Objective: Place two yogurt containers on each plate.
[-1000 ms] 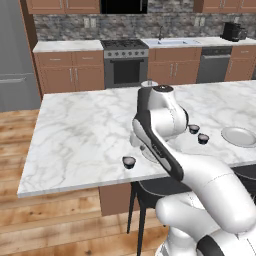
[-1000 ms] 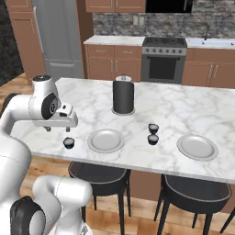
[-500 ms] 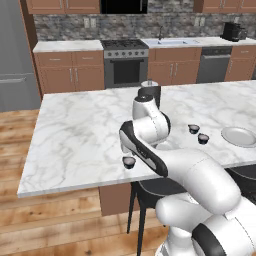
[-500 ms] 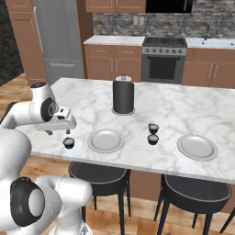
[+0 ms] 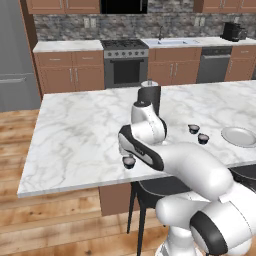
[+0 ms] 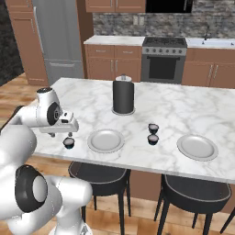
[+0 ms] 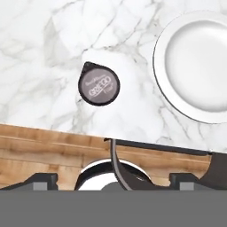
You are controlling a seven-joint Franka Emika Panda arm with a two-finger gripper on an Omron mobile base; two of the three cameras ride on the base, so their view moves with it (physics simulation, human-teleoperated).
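Below, a round dark yogurt cup sits on veined marble; fingers' spacing unclear.

White marble island counter carrying two grey-white plates, one near the front edge toward the left and one toward the right. A tall black cylinder stands upright behind them. Three yogurt containers rest directly on the marble: one just left of the left plate, and two close together between the plates.
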